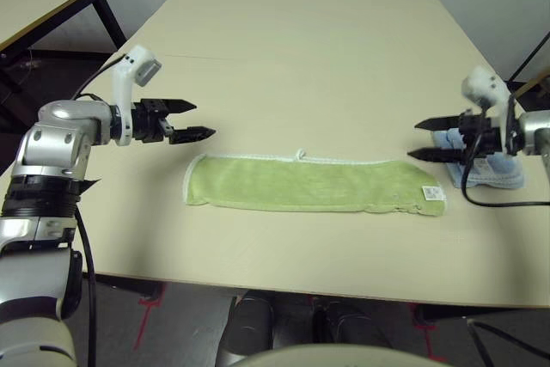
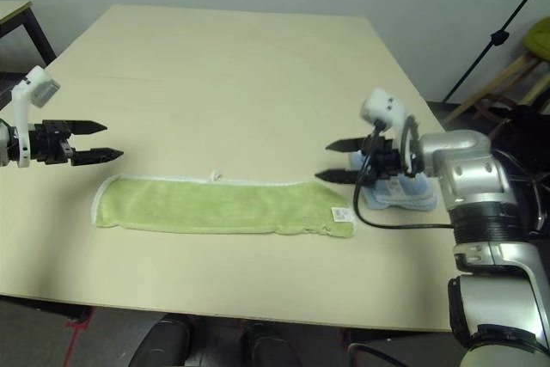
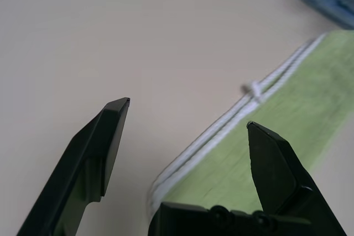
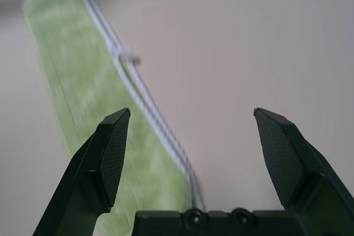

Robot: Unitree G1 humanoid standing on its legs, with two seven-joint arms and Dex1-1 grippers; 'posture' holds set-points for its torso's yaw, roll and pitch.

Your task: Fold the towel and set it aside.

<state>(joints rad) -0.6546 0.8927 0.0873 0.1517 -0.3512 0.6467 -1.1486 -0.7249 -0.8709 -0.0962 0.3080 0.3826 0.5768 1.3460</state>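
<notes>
Towel (image 1: 314, 185) lies mid-frame as a long strip — left gripper (image 1: 199, 120) and right gripper (image 1: 421, 139) gape empty; pinch one end's corners, fold across.

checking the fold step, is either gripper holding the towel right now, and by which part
Nothing is held. Both the left gripper and the right gripper hang with open, empty jaws, one off each end of the towel, which lies flat on the table.

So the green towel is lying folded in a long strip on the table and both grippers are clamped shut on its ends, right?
Not quite. The towel does lie in a long strip on the table, but the head views show the left gripper and right gripper open, off its ends, holding nothing.
</notes>
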